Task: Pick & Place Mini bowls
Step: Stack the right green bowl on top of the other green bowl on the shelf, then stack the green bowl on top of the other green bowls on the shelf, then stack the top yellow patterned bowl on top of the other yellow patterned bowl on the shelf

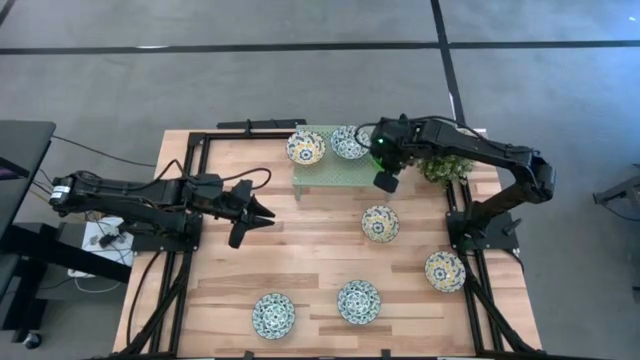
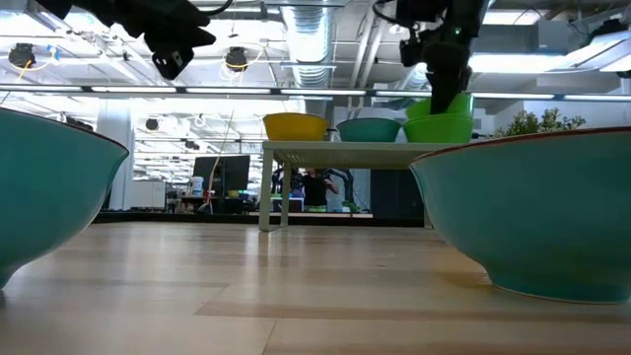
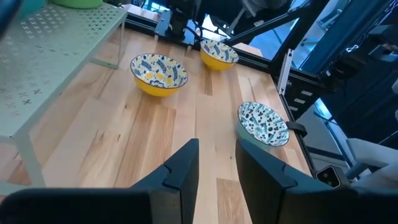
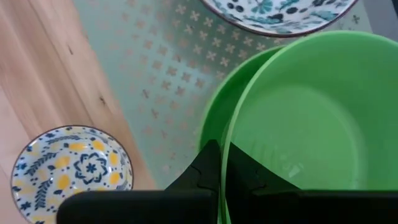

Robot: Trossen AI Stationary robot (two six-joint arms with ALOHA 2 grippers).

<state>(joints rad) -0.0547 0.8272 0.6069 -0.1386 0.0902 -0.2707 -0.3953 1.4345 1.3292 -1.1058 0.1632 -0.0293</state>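
Right end effector (image 4: 221, 163) is hanging over the right end of the pale-green mesh rack (image 1: 330, 170), its fingers pinching the rim of a plain green bowl (image 4: 311, 118), one inside the wall and one outside. That bowl is sitting tilted above a second green bowl (image 4: 214, 121) on the rack (the low view shows green bowls stacked there, count unclear). Two patterned bowls are also resting on the rack: one at its left end (image 1: 305, 147), one near the middle (image 1: 349, 141). Four more patterned bowls are lying on the wooden table (image 1: 310, 255): one just in front of the rack (image 1: 380, 222), one toward the right edge (image 1: 445, 271), and two along the near edge (image 1: 273, 315) (image 1: 358, 301). Left end effector (image 3: 216, 163) is hovering above the table left of the rack, holding nothing, fingers parted by a narrow gap. A bushy potted plant (image 1: 445, 167) is standing beside the rack's right end.
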